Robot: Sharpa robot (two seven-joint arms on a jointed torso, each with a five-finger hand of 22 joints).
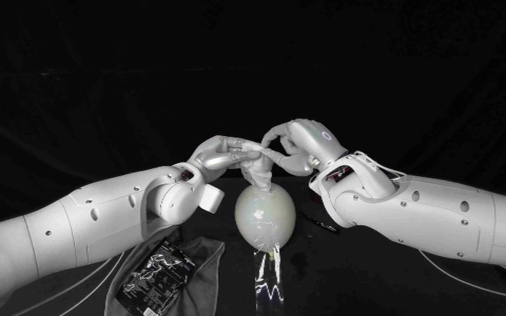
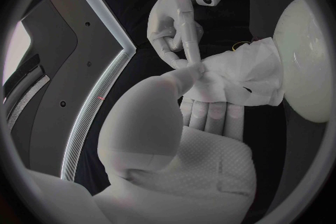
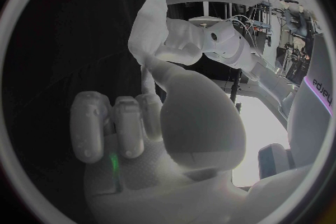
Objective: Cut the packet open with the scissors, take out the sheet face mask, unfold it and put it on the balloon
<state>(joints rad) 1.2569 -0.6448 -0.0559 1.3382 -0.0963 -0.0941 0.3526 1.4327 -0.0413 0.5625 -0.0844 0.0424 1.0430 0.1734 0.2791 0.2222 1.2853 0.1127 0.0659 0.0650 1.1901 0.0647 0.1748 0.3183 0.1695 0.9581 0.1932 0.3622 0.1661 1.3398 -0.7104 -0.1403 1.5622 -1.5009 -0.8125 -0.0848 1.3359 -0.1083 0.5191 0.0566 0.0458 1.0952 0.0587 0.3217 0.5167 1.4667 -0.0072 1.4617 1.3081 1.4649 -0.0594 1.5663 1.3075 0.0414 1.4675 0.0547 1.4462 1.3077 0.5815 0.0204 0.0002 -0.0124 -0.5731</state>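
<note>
Left hand (image 1: 224,153): pinched one edge of the crumpled white sheet face mask (image 1: 258,175) between thumb and fingers, just above the balloon's far end.
Right hand (image 1: 303,139): fingertips closed on the opposite edge of the same mask, close beside the left hand.
Mask: out of its packet, bunched and only partly opened, with its lower part touching the pale, glossy oval balloon (image 1: 265,217).
Balloon: at the middle of the black tabletop (image 1: 358,279), between the two arms.
Done, by my judgement: the cutting and the taking out. The black printed foil packet (image 1: 158,263) lay apart at near left on a grey cloth (image 1: 205,265).
Left to do: finish the unfolding, then spread the mask over the balloon.
Count: two hands, one mask, one balloon, one packet, one cloth.
Scissors: a small dark object (image 1: 320,223) lay right of the balloon, but I could not tell if it was them.
</note>
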